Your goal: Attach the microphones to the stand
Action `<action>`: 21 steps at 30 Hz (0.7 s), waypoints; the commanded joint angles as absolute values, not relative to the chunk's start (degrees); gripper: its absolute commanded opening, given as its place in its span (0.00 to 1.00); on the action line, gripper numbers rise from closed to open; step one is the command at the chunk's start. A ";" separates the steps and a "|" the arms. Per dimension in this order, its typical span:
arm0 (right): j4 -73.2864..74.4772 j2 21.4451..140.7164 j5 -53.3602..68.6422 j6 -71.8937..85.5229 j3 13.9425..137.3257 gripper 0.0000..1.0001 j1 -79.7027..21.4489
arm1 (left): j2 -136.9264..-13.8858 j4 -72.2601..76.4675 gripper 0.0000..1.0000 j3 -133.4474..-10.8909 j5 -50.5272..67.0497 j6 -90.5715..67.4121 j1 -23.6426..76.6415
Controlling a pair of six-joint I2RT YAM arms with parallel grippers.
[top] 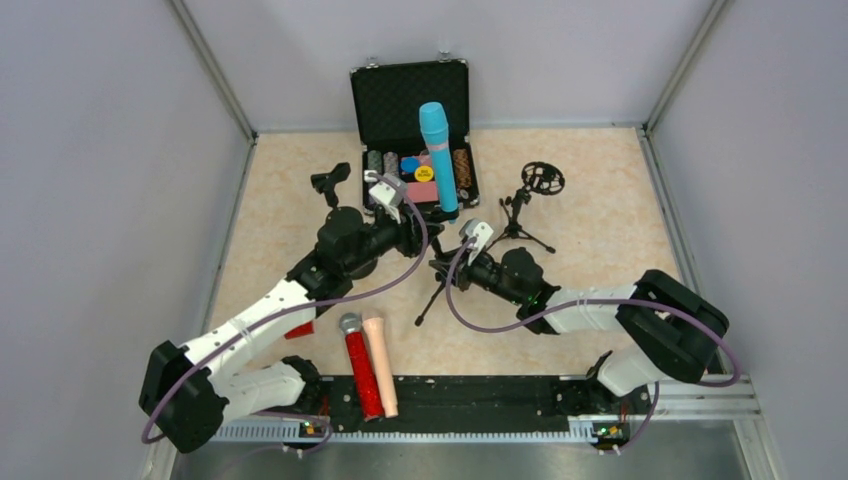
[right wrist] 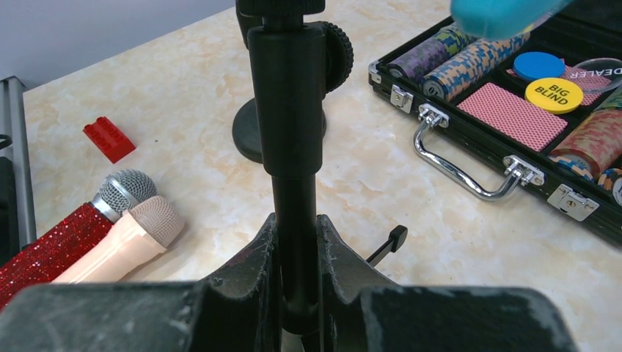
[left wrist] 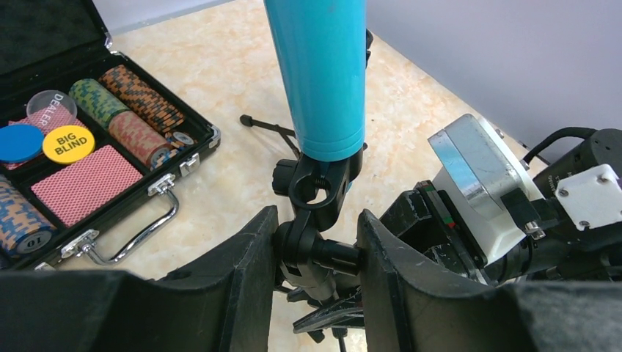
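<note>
The light blue microphone (top: 438,150) (left wrist: 323,73) stands upright in the black clip (left wrist: 323,187) of the stand (right wrist: 287,110). My left gripper (top: 410,232) (left wrist: 317,224) is shut on the stand's swivel joint (left wrist: 323,249) just under the clip, one finger on each side. Lower down, my right gripper (top: 452,264) (right wrist: 295,227) is shut on the stand's pole. The glittery red microphone (top: 360,365) (right wrist: 51,246) and the peach-beige microphone (top: 380,365) (right wrist: 125,238) lie side by side on the table near the front rail.
An open black poker-chip case (top: 372,110) (right wrist: 469,183) sits at the back, right behind the blue microphone. A second tripod stand with a round mount (top: 540,180) is to its right. A clip holder (top: 330,180), a round base (right wrist: 246,136) and a small red block (right wrist: 108,139) lie left.
</note>
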State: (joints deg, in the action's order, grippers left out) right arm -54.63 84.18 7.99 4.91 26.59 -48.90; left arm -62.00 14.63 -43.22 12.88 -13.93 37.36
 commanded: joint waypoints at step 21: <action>-51.23 85.65 18.29 10.04 25.26 0.00 -48.39 | -53.80 36.04 0.00 -42.76 33.66 -1.44 34.76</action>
